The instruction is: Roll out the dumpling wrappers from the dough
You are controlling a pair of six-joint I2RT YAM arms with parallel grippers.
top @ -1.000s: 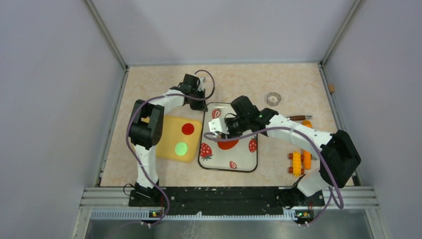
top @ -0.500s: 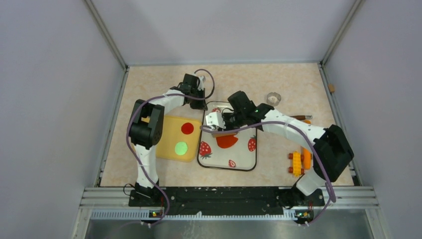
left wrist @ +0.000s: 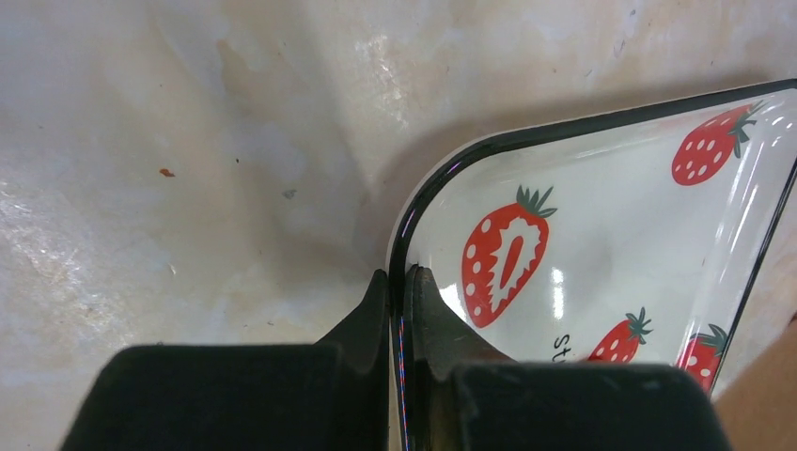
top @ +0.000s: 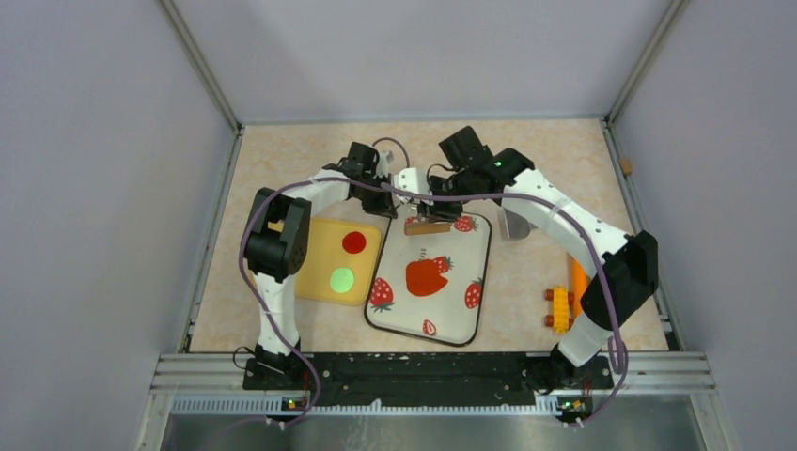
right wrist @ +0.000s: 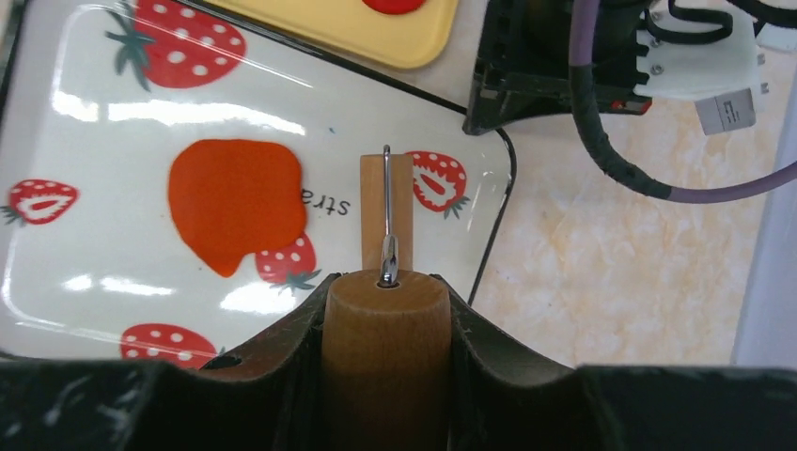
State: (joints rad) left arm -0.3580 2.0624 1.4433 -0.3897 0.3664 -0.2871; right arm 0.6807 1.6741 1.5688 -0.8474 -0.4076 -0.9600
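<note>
Grey walls [top: 94, 235] box in our beige marbled table [top: 291, 160]. Our left gripper [left wrist: 399, 282] pinches the strawberry tray [left wrist: 601, 216] by its rim; our right gripper [right wrist: 387, 287] clamps a wooden roller [right wrist: 385, 329] above it. The dough [top: 425, 277] lies flattened mid-tray.

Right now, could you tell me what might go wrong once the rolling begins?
1. The left gripper pinches the tray by one corner only, so rolling pressure may swing it.
2. The right gripper holds the wooden roller at the tray's far end, off the dough and close to the left gripper; they could collide.
</note>
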